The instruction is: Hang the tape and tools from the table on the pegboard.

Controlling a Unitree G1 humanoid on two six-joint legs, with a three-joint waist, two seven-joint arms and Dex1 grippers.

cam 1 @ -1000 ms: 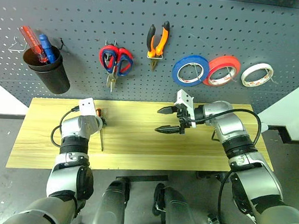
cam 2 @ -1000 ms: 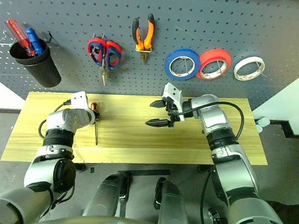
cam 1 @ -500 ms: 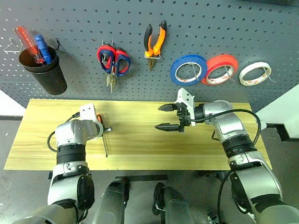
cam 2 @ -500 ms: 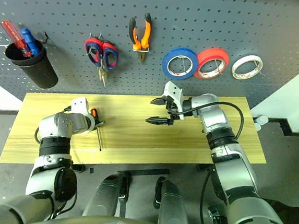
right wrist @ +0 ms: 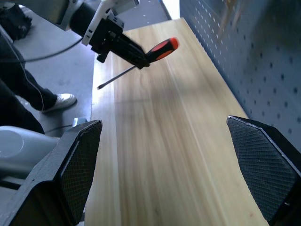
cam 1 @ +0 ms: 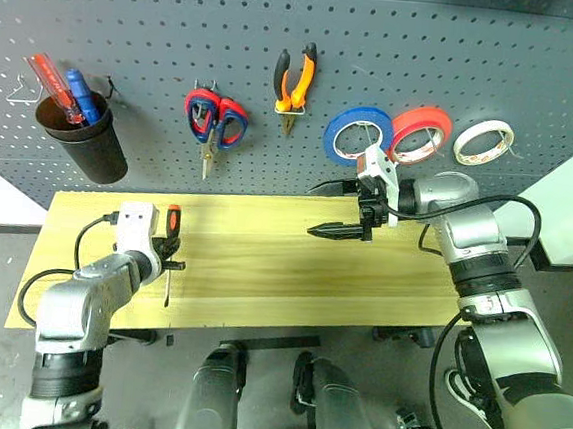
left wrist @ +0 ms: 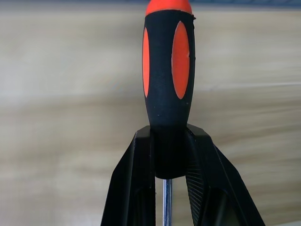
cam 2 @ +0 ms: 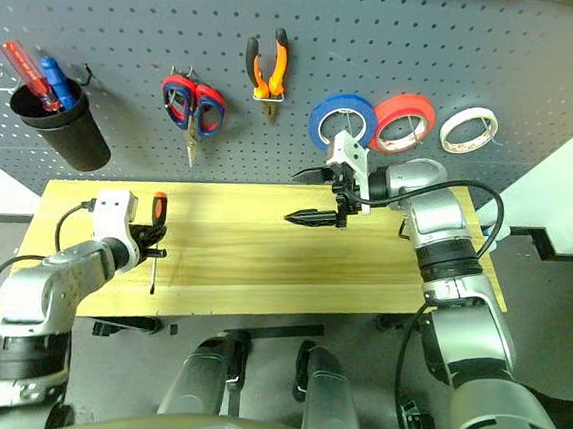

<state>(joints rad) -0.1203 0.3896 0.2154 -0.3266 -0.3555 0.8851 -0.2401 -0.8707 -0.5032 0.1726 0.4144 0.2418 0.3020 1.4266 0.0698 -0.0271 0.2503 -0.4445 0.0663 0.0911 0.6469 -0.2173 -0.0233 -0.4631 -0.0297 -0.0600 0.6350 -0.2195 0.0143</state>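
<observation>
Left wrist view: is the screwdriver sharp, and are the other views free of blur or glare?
Left wrist view: the screwdriver handle is sharp, the table behind it soft. Right wrist view: the pegboard is blurred and the right claw's fingers loom large and dark. Left eye view: even light, no strong glare; the pegboard's top edge bows.

The orange-and-black screwdriver (cam 1: 171, 233) is off the table (cam 1: 261, 273), pinched at the base of its handle between the left gripper's (left wrist: 169, 162) black fingers, its steel shaft pointing back toward the near edge. On the pegboard (cam 1: 382, 42) hang the orange-handled pliers (cam 1: 295, 78), jaws down, and the whitish tape ring (cam 1: 482, 142) at the far right.
</observation>
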